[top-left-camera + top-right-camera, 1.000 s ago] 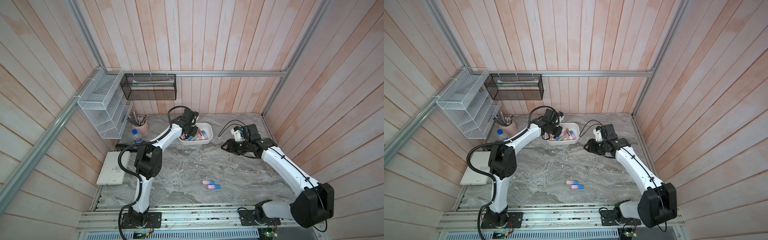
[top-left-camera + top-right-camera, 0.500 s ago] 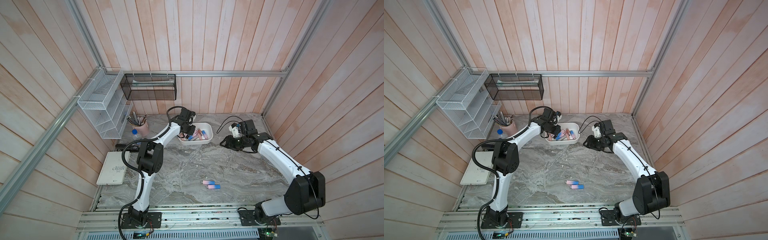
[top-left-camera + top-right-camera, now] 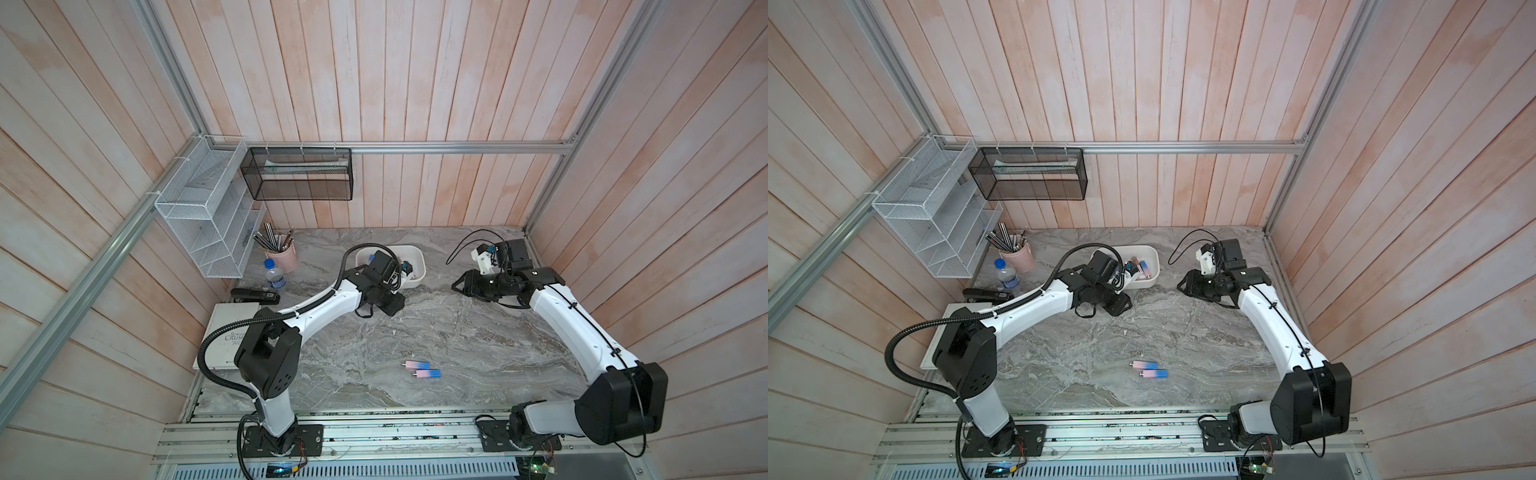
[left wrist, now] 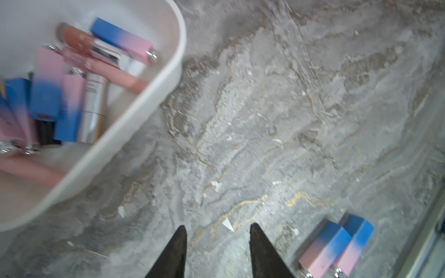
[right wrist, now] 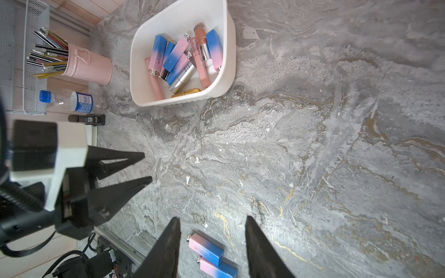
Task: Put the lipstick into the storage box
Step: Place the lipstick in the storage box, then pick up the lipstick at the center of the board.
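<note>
Lipsticks [image 3: 417, 365]: two pink-and-blue ones lie side by side near the marble tabletop's [image 3: 457, 340] front edge, well apart from the storage box [image 5: 180, 101] at its back edge.
The left gripper [image 4: 218, 228] and right gripper [image 5: 212, 220] both have their jaws spread and empty. "Cruso" on the book [image 3: 226, 332] reads only in a top view. Only the right wrist view shows the box's whole heap, and its lettering is illegible.

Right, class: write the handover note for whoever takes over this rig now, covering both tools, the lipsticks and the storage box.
Left tool: open, empty, over the table just beside the storage box.
Right tool: open, empty, over the table, apart from the box.
Done: several lipsticks lie in the box.
Left: two pink-and-blue lipsticks lie side by side on the marble table near its front edge; both must go into the box.
</note>
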Robot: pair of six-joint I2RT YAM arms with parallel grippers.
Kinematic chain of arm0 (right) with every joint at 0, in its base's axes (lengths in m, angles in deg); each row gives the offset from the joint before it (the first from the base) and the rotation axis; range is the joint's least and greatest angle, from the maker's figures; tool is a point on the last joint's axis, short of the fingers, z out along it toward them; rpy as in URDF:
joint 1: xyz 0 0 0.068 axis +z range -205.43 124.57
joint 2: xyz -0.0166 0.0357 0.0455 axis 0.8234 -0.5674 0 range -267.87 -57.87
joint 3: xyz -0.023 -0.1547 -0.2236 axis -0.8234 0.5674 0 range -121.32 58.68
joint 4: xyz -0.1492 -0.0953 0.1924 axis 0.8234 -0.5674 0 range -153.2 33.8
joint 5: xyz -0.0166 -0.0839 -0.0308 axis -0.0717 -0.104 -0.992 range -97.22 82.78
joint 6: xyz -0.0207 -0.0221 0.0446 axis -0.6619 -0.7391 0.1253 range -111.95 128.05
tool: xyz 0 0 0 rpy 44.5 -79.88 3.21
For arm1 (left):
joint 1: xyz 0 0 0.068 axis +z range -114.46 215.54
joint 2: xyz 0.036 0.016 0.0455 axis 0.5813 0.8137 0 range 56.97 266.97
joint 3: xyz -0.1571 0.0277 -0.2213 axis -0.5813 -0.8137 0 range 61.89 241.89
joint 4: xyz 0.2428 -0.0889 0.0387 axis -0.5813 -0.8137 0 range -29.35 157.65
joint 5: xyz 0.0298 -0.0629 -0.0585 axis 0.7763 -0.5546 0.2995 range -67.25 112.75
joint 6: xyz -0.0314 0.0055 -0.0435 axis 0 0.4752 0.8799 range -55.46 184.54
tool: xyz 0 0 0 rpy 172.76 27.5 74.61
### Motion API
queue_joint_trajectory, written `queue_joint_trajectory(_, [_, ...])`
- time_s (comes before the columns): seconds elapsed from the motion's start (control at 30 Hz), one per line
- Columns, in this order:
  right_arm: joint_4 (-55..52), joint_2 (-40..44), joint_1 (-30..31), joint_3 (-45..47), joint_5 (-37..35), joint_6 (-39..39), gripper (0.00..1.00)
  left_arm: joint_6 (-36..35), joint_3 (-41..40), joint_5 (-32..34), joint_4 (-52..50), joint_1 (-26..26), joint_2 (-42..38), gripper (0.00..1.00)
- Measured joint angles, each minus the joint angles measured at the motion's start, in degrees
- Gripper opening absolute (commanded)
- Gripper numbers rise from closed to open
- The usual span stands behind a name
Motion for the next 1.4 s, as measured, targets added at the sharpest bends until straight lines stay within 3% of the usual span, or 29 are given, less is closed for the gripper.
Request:
queue_joint_trajectory(0.13, [-0.9,4.8,0.0,5.7,1.2,1.1,0.46,1.3,-5.9,-0.6,0.7,-3.7,-2.6,0.48])
queue_joint_trajectory(0.43, [-5.2,19.9,4.9,17.9,1.6,7.6,0.46,3.9,-10.5,-0.4,2.6,-12.8,-3.9,0.49])
queue_joint_trajectory(0.8, [-8.5,31.6,12.1,22.2,-0.7,16.9,0.46,5.4,-13.8,2.7,3.9,-18.2,-4.0,0.49])
queue_joint_trajectory(1.4, [-10.5,33.2,12.3,22.0,-1.9,18.3,0.46,4.6,-14.5,5.9,5.2,-19.3,-3.0,0.49])
